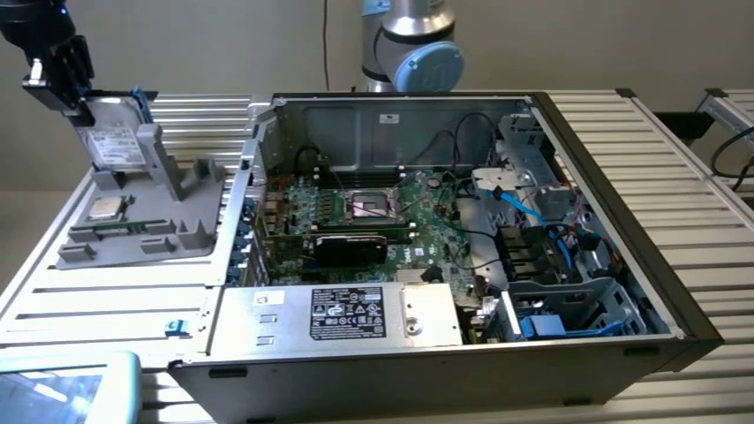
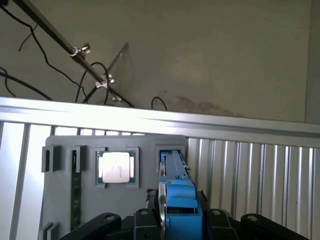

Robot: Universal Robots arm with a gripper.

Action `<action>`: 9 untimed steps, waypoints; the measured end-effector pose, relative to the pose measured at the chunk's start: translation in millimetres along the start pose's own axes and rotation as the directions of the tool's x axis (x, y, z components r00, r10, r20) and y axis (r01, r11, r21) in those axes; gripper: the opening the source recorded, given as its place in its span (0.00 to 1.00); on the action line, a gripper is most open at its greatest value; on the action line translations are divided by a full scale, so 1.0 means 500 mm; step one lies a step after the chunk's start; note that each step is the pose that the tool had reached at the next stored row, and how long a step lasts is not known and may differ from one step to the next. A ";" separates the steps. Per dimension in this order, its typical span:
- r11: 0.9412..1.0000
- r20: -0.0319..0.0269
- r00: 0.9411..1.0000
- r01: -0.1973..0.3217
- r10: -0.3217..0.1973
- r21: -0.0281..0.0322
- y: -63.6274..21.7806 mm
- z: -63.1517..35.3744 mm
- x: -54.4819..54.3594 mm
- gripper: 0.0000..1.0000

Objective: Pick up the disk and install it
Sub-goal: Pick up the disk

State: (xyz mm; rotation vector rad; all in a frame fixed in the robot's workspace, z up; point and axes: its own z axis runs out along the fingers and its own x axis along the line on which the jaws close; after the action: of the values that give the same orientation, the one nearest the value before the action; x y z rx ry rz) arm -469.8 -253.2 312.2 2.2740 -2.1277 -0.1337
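At the far corner of the table (image 1: 659, 150), on the exterior view's left, a grey fixture (image 1: 177, 221) carries the disk (image 1: 115, 146). The disk stands on end in a slot of the fixture, labelled face outward, with its long axis running roughly upright. The gripper (image 1: 77, 97) is at the disk's upper end, so the disk extends straight down and away from it. The open computer case (image 1: 401, 115) occupies the middle of the table, close beside the fixture on the exterior view's right. The processor chip (image 1: 104, 209) lies flat in the fixture, near the disk's foot.

In the wrist view, the disk (image 2: 177, 197) appears edge-on, and its blue frame runs away from the camera toward the fixture (image 2: 90, 200). The long axis is therefore in line with the gripper (image 2: 179, 220). The jaws stand one on each side of the blue frame and close against it. This is judged to be a pinch on the disk's near end, with the far end seated in its slot. The processor chip (image 2: 116, 167) sits in its recess just beside the disk's slot. The table (image 2: 250, 170) slats show beyond the fixture's edge.
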 end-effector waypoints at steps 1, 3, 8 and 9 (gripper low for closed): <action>1.000 0.000 1.000 0.000 0.000 0.000 0.000 -0.002 0.000 0.37; 1.000 0.000 1.000 0.000 0.000 0.001 0.000 -0.005 0.000 0.37; 1.000 0.000 1.000 0.000 0.000 0.002 0.001 -0.013 -0.001 0.37; 1.000 0.000 1.000 0.000 0.000 0.002 0.001 -0.016 -0.001 0.37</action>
State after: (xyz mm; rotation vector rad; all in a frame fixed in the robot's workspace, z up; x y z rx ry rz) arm -469.8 -253.2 320.1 2.2753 -2.1287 -0.1311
